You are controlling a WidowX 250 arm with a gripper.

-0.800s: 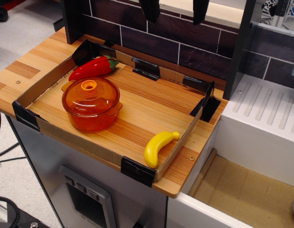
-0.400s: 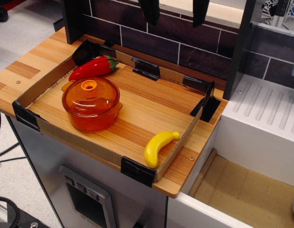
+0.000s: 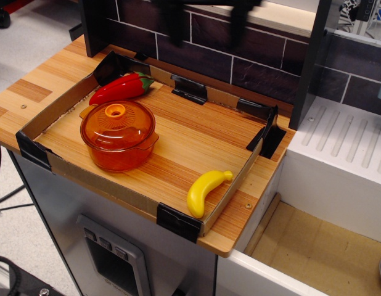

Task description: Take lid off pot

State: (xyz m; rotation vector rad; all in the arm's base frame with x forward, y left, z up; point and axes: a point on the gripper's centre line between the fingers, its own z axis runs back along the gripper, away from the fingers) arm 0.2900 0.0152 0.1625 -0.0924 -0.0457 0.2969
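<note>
Gripper shifted left, blurred, cropped at top, fingers spread; lid on pot.

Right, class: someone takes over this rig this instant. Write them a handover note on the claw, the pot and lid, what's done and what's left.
Claw: blurred at the top edge, fingers apart, holding nothing, high above the tray.
Lid: seated on the pot, at the tray's left.
Nearby: red pepper behind the pot, banana at the front right.
Done: nothing yet.
Left: reach the lid's knob, grip it, lift the lid off.
</note>
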